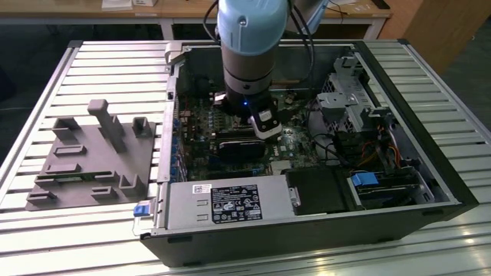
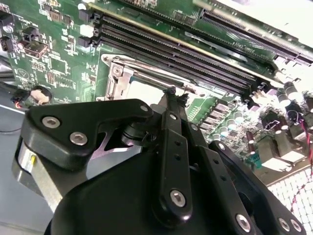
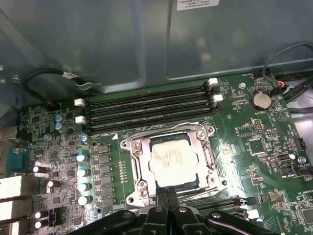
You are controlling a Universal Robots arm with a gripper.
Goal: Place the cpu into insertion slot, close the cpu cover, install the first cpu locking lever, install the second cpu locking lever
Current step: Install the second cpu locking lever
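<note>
Currently: cpu (image 3: 175, 161) seated in insertion slot (image 3: 131, 169), cpu cover (image 3: 203, 134) down; fingers (image 3: 167, 196) clenched empty at socket's 6 o'clock (lever step, judging). Needs a precise hook-down.

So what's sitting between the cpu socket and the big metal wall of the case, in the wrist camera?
In the first wrist view, long black memory slots lie between the insertion slot and the case wall.

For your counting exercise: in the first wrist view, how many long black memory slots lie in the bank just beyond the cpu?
4. The memory slots run side by side in one bank, parallel to the far edge of the insertion slot holding the cpu. Another slot partly shows beside the gripper.
</note>
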